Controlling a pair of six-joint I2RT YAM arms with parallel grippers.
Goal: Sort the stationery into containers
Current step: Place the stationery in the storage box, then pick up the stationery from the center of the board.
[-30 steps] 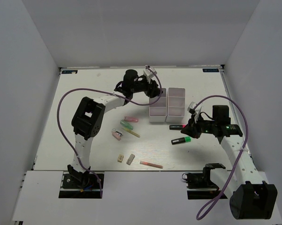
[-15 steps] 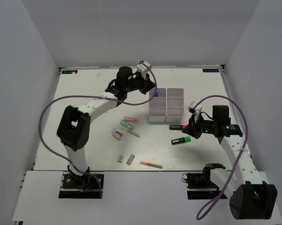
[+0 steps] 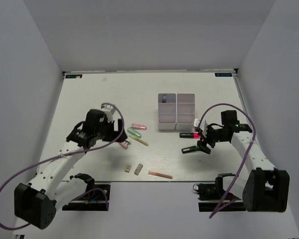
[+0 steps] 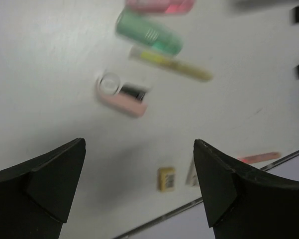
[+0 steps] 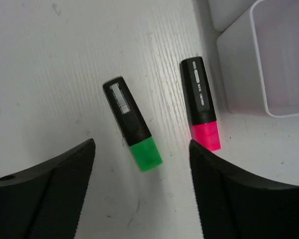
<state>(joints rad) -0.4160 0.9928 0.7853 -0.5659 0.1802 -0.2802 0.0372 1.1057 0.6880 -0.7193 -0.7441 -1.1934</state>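
Overhead, white table (image 3: 89, 94) — stationery (image 3: 134, 132) scattered, grey walls (image 3: 149, 35) on three sides.

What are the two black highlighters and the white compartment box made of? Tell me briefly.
Black green-capped highlighter and black pink-capped highlighter: probably hard plastic, matte barrels with printed labels, bright caps. White compartment box: likely moulded plastic, smooth, thin walls.
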